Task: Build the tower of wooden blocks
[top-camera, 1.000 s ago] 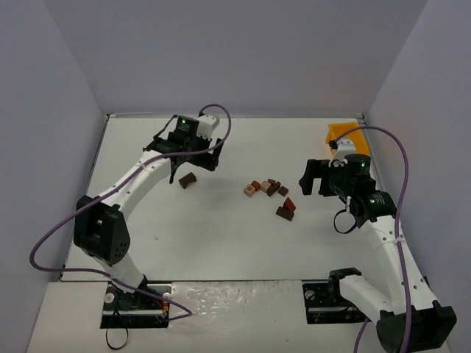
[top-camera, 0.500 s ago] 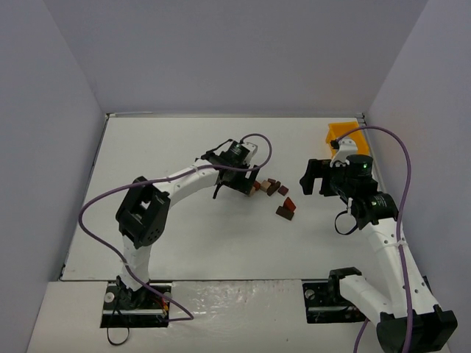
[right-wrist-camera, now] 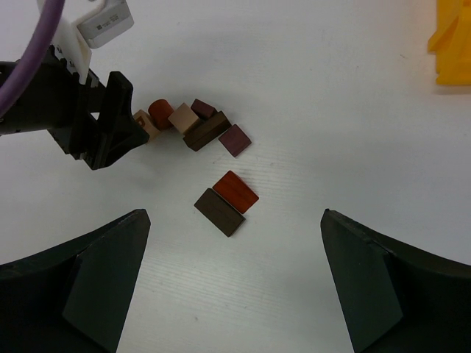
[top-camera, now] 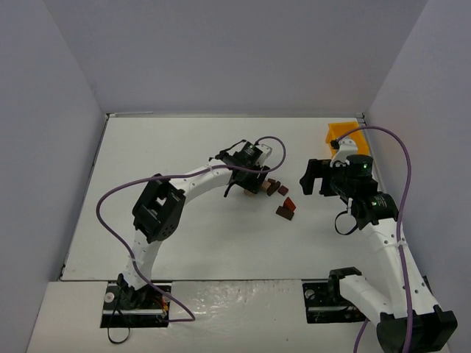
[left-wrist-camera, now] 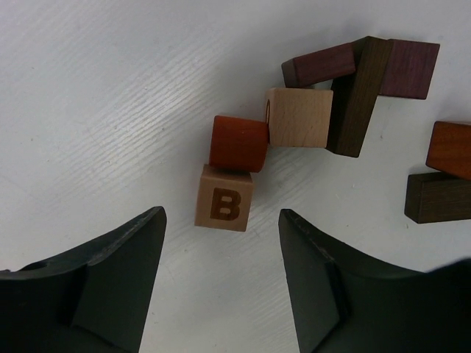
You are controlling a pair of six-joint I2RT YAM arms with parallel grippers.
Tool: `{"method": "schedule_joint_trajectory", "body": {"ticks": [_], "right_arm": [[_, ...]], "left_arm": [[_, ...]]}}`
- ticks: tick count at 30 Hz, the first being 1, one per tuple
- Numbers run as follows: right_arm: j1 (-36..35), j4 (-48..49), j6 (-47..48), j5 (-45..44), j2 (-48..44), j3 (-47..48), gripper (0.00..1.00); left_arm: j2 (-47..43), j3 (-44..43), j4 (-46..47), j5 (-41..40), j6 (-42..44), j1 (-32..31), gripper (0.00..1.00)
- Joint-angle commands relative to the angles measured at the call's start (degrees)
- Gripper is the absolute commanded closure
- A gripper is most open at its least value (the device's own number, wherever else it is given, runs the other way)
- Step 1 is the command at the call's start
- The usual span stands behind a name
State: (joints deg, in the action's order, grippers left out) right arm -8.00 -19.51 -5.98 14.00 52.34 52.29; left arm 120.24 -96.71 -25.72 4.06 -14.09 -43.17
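My left arm [top-camera: 193, 176] has swung in from the far left of the table, and my left claw [left-wrist-camera: 221, 216] now hangs right at the cluster of wood blocks [top-camera: 271, 188], its jaws narrower than a second ago! They stand apart at a middling gap with nothing between them.

Just ahead of that gap lies the light tan wooden cube with a burnt-in letter B [left-wrist-camera: 224, 200], flat on the white table [top-camera: 184, 243] and not gripped. Touching its far edge is the red-orange wooden cylinder [left-wrist-camera: 239, 143], and against that sits the plain pale tan wooden cube [left-wrist-camera: 298, 118]. Beyond it comes the long dark brown wooden block [left-wrist-camera: 359, 103], with the reddish-brown wooden block [left-wrist-camera: 324, 65] on one side of its far end and the purple-brown wooden block [left-wrist-camera: 408, 68] on the other.

Apart from that group, the orange-red wooden block [right-wrist-camera: 237, 190] lies pressed along the dark brown wooden slab [right-wrist-camera: 218, 212]. All of these pieces lie loose on the table, in the middle between my two arms.

My right claw [right-wrist-camera: 234, 215] has not shifted: it hovers above that pair, jaws spread wide, holding nothing. Behind it, the yellow plastic bin [top-camera: 340, 134] sits at the far right of the table.
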Motion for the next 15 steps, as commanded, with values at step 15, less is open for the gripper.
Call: {"method": "schedule_joint_trajectory", "body": {"ticks": [15], "right_arm": [[-0.71,2.81,0.18,-0.11,0.22,2.55,0.00]], "left_arm": [[2.46,-6.56,-1.97,-0.28,3.10,-0.42,0.63]]}}
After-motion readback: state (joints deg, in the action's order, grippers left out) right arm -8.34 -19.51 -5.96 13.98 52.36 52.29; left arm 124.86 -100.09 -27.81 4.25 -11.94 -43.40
